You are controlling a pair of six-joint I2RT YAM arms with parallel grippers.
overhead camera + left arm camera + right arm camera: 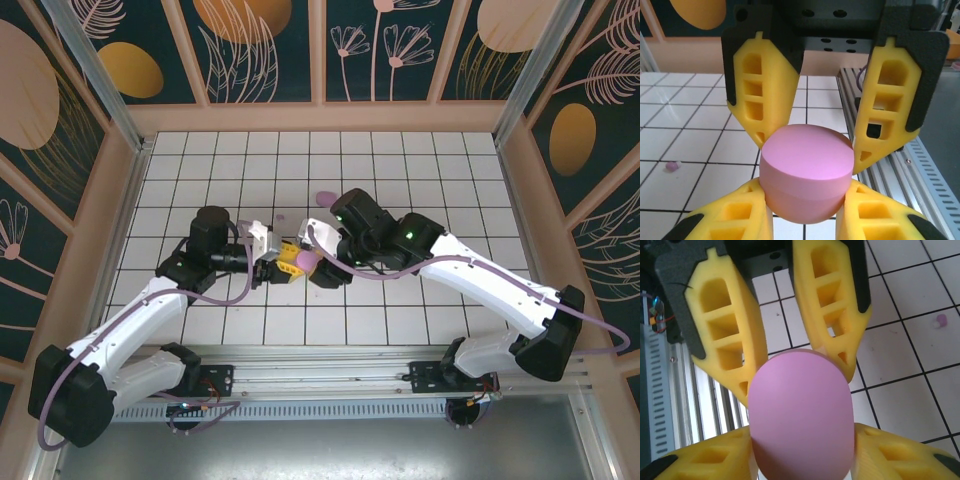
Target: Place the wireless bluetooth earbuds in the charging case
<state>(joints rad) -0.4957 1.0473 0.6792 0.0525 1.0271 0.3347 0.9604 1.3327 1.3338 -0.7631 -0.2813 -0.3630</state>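
Observation:
The pink charging case (306, 262) hangs above the tiles at mid-table, lid closed, between both grippers. My left gripper (805, 189) is shut on its lower half, one yellow finger on each side. From the opposite side my right gripper (801, 434) also reaches the case (800, 415), its fingers (760, 90) open around the case's (807, 165) rim. One tiny pink-purple earbud (672, 166) lies on a tile left of the case. An earbud (941, 320) also shows on a tile at the right in the right wrist view.
A second pink oval (325, 197) lies on the tiles behind the right arm. The slotted metal rail (900, 180) runs along the near edge of the floor. Wooden walls (320, 118) box in the tiled floor on three sides.

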